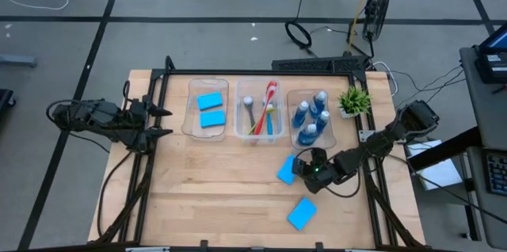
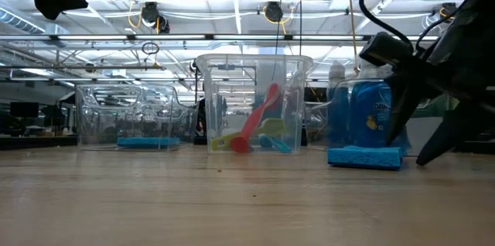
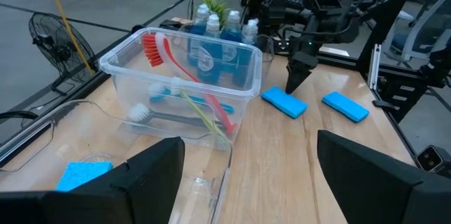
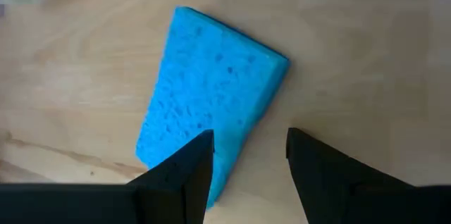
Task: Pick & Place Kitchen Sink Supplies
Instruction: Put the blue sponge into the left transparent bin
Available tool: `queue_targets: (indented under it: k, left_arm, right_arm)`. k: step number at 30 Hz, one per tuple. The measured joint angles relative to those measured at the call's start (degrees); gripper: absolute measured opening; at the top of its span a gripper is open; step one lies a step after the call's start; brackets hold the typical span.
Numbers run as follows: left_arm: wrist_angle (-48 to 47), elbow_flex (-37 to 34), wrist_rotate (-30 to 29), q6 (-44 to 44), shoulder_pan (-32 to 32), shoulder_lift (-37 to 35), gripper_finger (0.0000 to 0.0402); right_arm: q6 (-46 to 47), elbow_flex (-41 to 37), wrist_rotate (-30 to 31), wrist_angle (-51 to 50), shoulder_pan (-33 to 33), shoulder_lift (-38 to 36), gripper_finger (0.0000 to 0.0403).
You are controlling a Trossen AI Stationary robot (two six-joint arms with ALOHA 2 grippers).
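Observation:
A flat blue sponge [image 1: 287, 169] [image 4: 211, 97] lies on the wooden table in front of the bottle bin. My right gripper [image 1: 301, 168] [image 4: 248, 155] is open and slants down over the sponge's right end. One finger is over the sponge's corner and the other over bare wood; I see no touch. A second blue sponge [image 1: 302, 213] lies nearer the front edge. My left gripper [image 1: 162, 122] [image 3: 246, 175] waits open and high at the table's left edge.
Three clear bins stand in a row at the back. The left bin [image 1: 208, 109] holds two sponges, the middle bin [image 1: 260, 113] holds brushes, and the right bin [image 1: 310, 119] holds blue bottles. A small potted plant [image 1: 354, 100] stands at the far right. Bare wood spans the front left.

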Motion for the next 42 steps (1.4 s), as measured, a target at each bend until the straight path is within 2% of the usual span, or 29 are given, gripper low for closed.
queue_targets:
  k: [13, 23, 35, 38, 42]
  left_arm:
    - [0.0, 0.0, 0.0, 0.0, 0.0, 0.0, 0.0324]
    - [0.0, 0.0, 0.0, 0.1, 0.0, 0.0, 0.0324]
    - [0.0, 0.0, -0.1, 0.1, 0.0, 0.0, 0.0324]
    - [0.0, 0.0, -0.6, 0.0, 0.0, 0.0, 0.0324]
    - [0.0, 0.0, -1.2, 0.0, 0.0, 0.0, 0.0324]
  right_arm:
    - [-2.3, 0.0, -0.5, 0.2, -3.5, 0.0, 0.0166]
    - [-4.2, 0.0, -4.4, 0.4, -5.4, 0.0, 0.0166]
    - [-2.2, 0.2, -6.0, 1.1, -5.0, 4.5, 0.0166]
    - [-1.4, 0.1, -7.1, -0.2, -4.8, 4.2, 0.0158]
    - [-1.4, 0.1, -7.2, -0.5, -4.7, 4.2, 0.0126]
